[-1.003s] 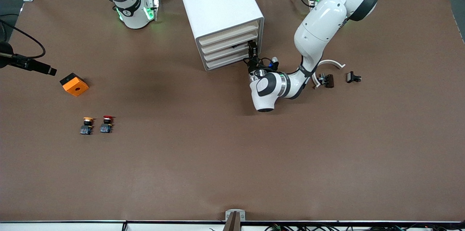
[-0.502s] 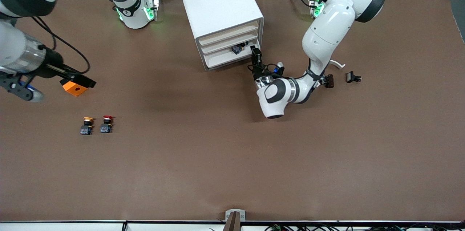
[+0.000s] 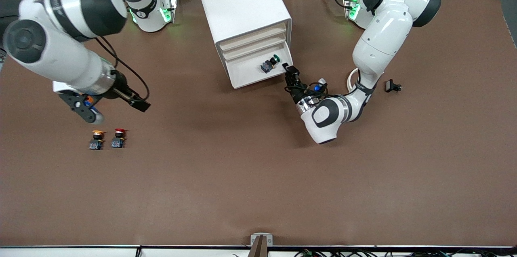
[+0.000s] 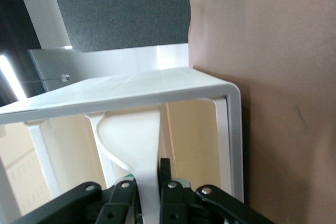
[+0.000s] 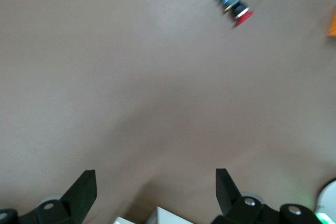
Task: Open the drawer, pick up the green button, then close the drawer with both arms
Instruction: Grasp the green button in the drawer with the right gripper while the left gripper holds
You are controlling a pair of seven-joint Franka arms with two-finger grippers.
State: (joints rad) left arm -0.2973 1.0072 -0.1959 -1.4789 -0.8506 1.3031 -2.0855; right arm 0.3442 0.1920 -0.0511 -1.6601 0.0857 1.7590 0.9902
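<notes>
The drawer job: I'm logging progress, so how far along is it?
Done: the drawer is pulled out of the cabinet, baring the green button. In hand: the left gripper is shut on the drawer's handle; the right gripper hangs open over the table near the red and yellow buttons. Left: take the green button, close the drawer.
</notes>
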